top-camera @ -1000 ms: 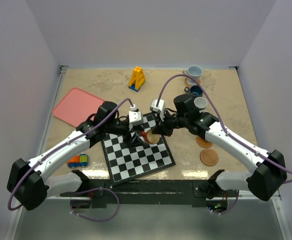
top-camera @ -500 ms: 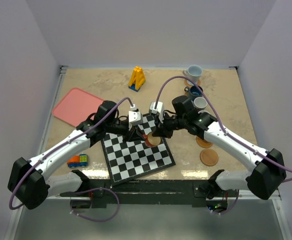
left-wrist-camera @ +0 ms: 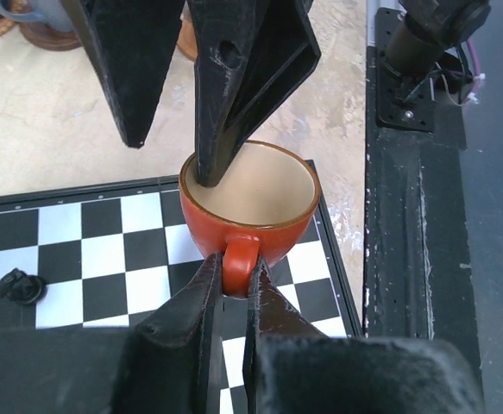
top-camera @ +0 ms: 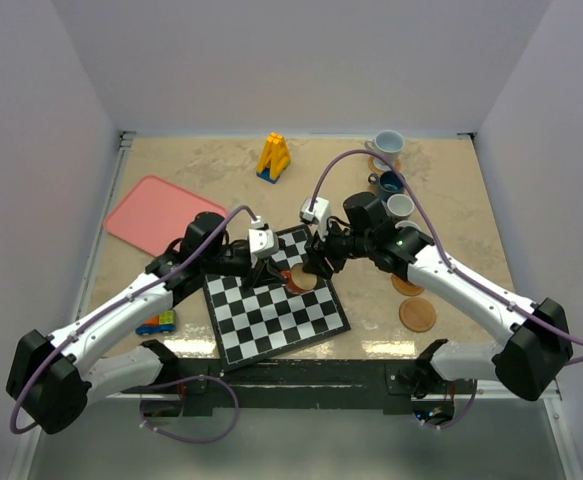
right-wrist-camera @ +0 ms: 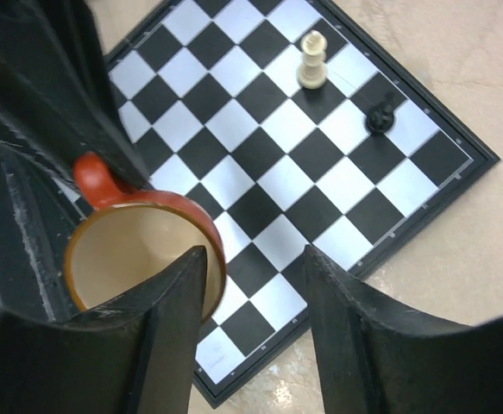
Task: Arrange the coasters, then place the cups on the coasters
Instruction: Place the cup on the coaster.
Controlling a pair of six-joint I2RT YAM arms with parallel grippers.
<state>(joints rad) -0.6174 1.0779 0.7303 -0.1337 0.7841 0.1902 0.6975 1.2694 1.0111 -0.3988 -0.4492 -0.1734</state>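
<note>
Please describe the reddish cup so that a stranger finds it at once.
Find the chessboard in the table's near middle and go to its right half. The cup there, pinched by its handle in the left gripper, is orange-red with a cream inside, unlike the pale and dark cups far right.

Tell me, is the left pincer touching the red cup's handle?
Touching. The left wrist view shows the left pincer closed on the handle of the red cup, with a finger pressed against each side and no gap.
</note>
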